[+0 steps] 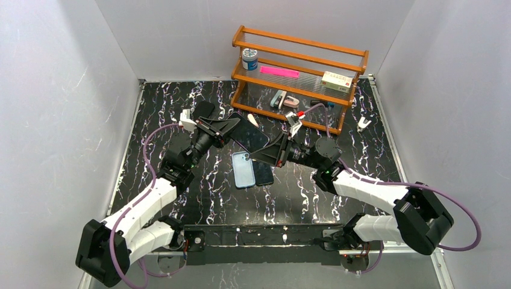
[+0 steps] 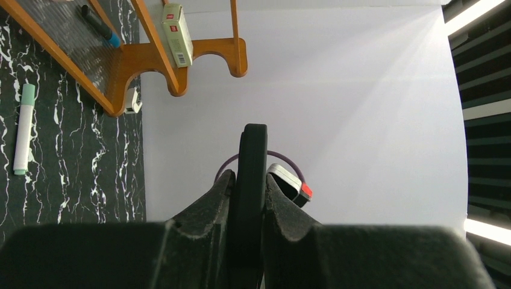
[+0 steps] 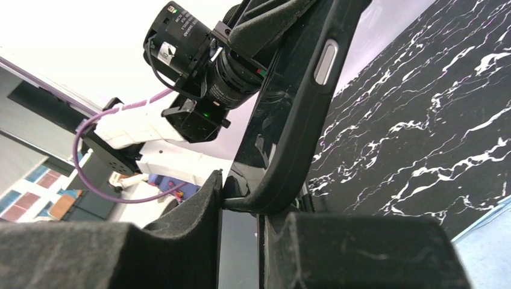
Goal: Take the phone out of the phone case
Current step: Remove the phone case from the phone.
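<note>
A black phone case [image 1: 250, 135] with the phone's glossy screen facing up hangs above the table between both arms. My left gripper [image 1: 234, 128] holds its far-left end. In the left wrist view the left gripper [image 2: 247, 176] is shut on the case's thin edge [image 2: 254, 150]. My right gripper [image 1: 272, 147] is at the opposite corner. In the right wrist view the right gripper [image 3: 241, 195] has its jaws close around the case's rounded corner [image 3: 283, 186]. The phone's dark glass [image 3: 271, 108] sits inside the case rim [image 3: 307, 108].
A light-blue phone [image 1: 242, 170] and a dark slab [image 1: 263, 173] lie on the black marbled table under the held case. A wooden rack [image 1: 299, 78] at the back holds a can [image 1: 249, 59], a pink item [image 1: 279, 71] and a box [image 1: 337, 80]. A pale green marker [image 2: 24, 129] lies near it.
</note>
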